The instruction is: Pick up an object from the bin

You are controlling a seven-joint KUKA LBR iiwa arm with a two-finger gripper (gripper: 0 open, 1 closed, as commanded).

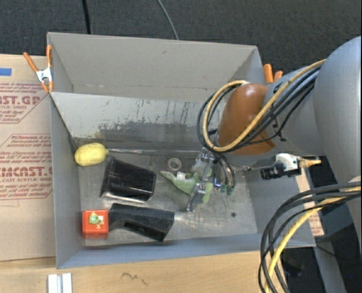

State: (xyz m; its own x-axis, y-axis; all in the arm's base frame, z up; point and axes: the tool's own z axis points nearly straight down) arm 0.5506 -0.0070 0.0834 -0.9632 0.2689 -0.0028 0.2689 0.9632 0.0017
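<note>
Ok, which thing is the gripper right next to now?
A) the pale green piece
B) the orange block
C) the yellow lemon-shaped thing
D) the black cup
A: the gripper is right beside the pale green piece, just right of the middle of the bin; the yellow thing and orange block lie far left.

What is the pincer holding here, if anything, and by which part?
It cannot be told. The pincer sits low over a pale green thing on the floor of the bin, but no clear grip shows.
</note>
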